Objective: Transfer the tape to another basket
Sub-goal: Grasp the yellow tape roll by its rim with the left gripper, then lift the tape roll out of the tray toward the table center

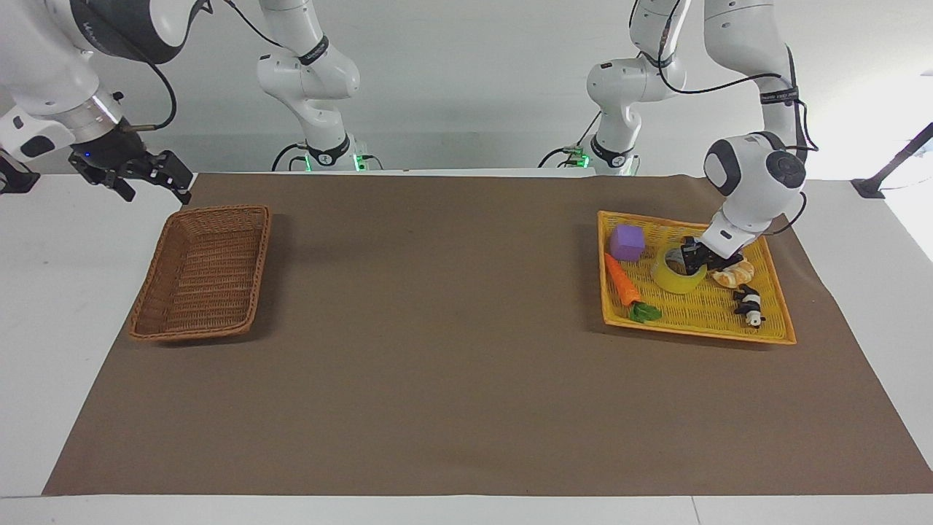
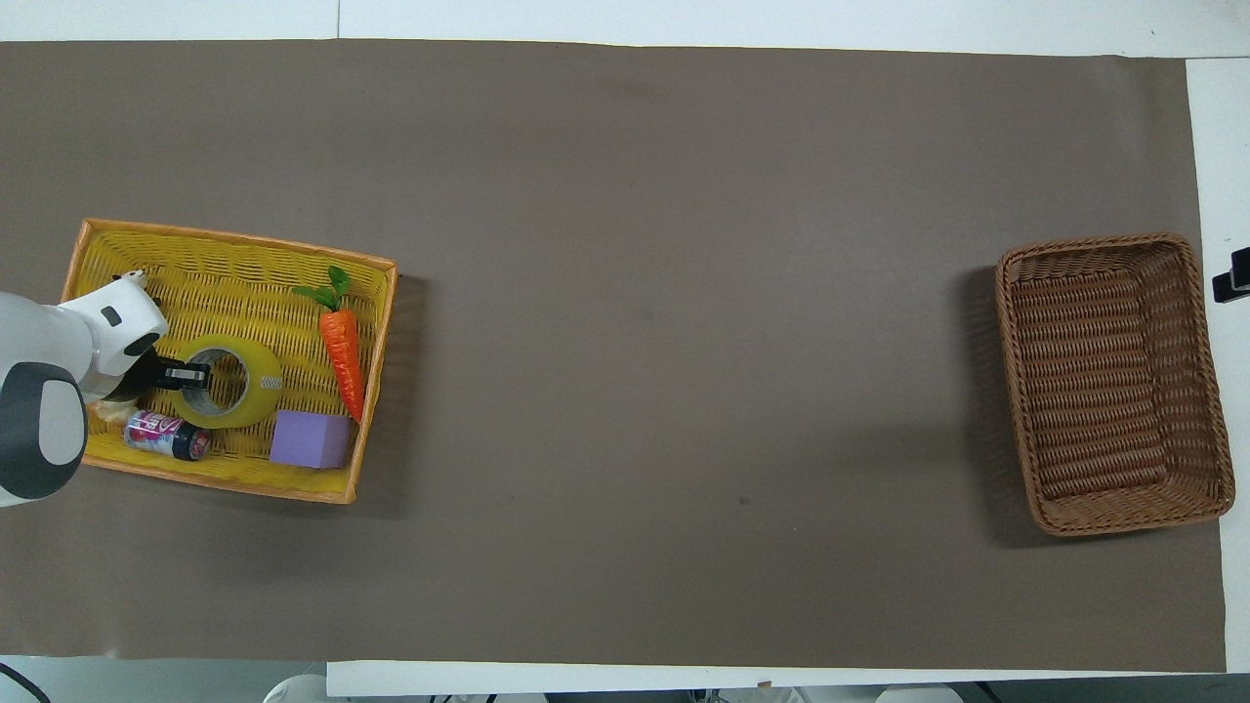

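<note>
Both arms wear glossy white rounded shells, with dark grey round caps at the joints. Black bands ring some links, faint lettering on them. Thin black cables loop loosely along the outside of each arm. Green lights glow at both bases. The left gripper (image 1: 693, 257) is black and blocky under a white wrist housing with a small dark mark. The right gripper (image 1: 149, 175) is black too, below a silvery metal collar showing a tiny blue light.

A plain pale wall (image 1: 466, 87) rises just past the white table (image 1: 44, 306), most of whose top lies under a brown paper sheet (image 1: 452, 350) that leaves white margins bare at the table's ends.
</note>
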You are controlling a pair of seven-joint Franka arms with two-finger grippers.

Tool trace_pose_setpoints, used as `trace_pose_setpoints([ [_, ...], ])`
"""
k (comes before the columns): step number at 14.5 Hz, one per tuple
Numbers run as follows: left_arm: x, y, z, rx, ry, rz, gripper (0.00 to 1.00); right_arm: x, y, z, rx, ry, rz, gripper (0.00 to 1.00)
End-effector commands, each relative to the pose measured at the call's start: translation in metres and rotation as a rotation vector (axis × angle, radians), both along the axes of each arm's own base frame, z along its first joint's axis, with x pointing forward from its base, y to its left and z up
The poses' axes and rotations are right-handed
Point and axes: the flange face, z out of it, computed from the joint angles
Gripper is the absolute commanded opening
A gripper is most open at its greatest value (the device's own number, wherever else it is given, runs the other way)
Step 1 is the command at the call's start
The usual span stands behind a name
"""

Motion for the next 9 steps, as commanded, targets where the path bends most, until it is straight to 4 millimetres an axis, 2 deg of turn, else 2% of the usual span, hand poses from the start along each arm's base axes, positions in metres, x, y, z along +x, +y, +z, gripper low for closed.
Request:
trace_pose_setpoints([
  [1, 0.029, -0.003, 0.052, -0.016, 0.045, 0.009, 0.00, -0.005, 0.001, 0.000, 0.000, -0.004, 0.020, 0.99],
  [3, 0.038, -0.014, 0.082, -0.076, 0.089, 0.033, 0.00, -0.005, 0.001, 0.000, 0.000, -0.004, 0.020, 0.99],
  [5, 0.042, -0.041, 0.119, -0.195, 0.122, 0.123, 0.03, -0.005, 0.001, 0.000, 0.000, -0.004, 0.020, 0.99],
  [6, 0.044, -0.069, 0.135, -0.257, 0.135, 0.164, 0.06, -0.005, 0.001, 0.000, 0.000, -0.004, 0.020, 0.99],
  [7, 0.046, -0.113, 0.148, -0.294, 0.131, 0.187, 0.07, -0.005, 0.001, 0.000, 0.000, -0.004, 0.020, 0.99],
  [9, 0.043, -0.186, 0.166, -0.301, 0.116, 0.227, 0.07, -0.005, 0.001, 0.000, 0.000, -0.004, 0.020, 0.99],
])
